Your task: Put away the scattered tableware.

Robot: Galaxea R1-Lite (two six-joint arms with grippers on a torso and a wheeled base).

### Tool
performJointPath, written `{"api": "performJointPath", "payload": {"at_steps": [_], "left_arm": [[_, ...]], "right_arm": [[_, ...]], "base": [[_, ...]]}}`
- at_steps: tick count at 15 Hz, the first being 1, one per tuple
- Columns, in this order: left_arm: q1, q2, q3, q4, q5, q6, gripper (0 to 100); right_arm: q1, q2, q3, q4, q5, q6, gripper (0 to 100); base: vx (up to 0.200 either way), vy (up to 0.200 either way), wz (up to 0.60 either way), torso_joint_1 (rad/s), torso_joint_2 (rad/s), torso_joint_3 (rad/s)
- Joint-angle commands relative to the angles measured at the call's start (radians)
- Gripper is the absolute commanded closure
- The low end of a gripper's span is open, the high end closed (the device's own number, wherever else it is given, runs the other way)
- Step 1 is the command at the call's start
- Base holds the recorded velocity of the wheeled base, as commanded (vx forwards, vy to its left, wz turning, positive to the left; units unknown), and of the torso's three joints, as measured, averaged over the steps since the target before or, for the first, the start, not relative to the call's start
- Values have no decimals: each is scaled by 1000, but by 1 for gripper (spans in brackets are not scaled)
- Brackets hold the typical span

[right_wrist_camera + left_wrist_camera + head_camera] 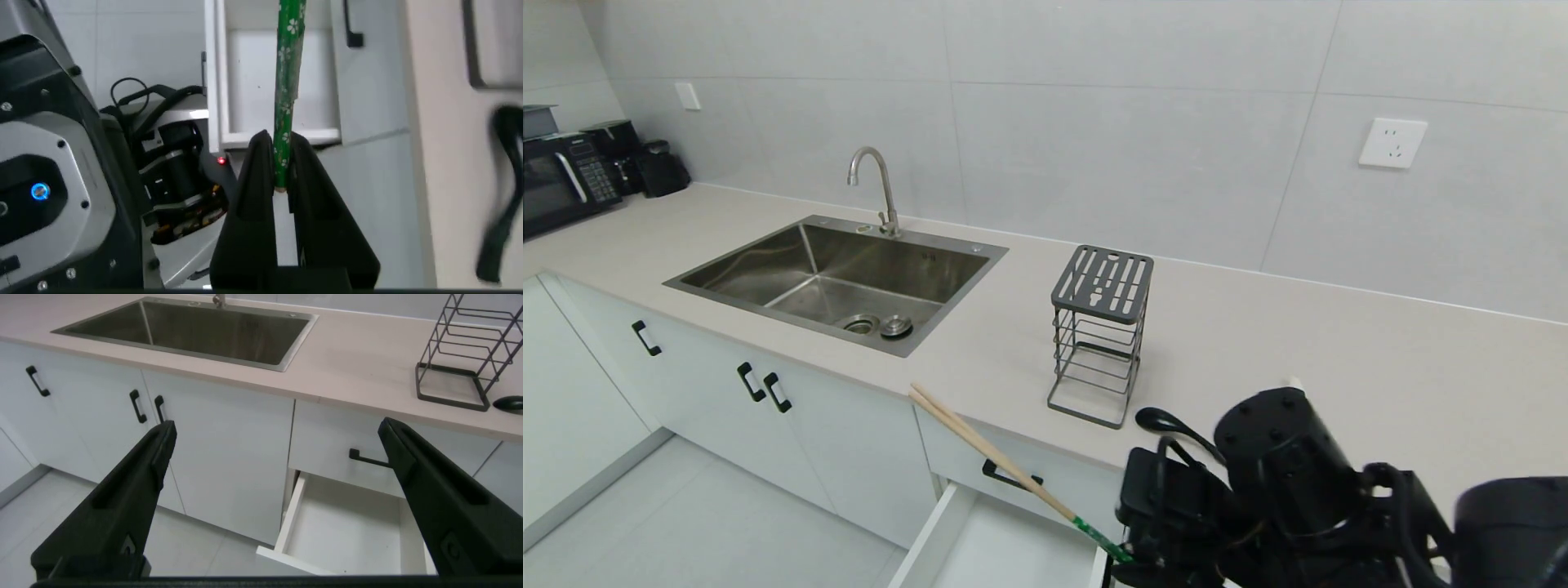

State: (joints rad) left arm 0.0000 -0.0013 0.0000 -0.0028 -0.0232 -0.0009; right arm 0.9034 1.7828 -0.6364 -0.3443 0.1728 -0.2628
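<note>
Right claw (279,151): clamped on the chopsticks (988,449) at their green-patterned end.
Chopsticks: long axis runs from your claw toward the sink (735,269); the tips look level with the worktop (1258,343) edge.
Drawer (282,527): pulled out, under the sticks; likely where you drop them.
Left claw (278,429): spread wide, empty, facing the drawer.
Spoon (1168,422): black, on the worktop just beside the rack (1103,327), nearer your right arm.

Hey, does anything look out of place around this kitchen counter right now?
A black spoon lies loose on the counter beside the wire rack. The drawer below stands open, and the right gripper holds chopsticks over it.
</note>
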Motion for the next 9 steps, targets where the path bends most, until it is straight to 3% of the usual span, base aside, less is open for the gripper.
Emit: {"api": "performJointPath", "payload": {"at_steps": [1,9], "left_arm": [[0,1,0,0,0,-1,0],[0,1,0,0,0,-1,0]], "right_arm": [[23,139,-114,4,1,-1,100],[20,233,-240,11,1,4,100]], "base": [[0,0,0,0,0,0],[0,0,0,0,0,0]]}}
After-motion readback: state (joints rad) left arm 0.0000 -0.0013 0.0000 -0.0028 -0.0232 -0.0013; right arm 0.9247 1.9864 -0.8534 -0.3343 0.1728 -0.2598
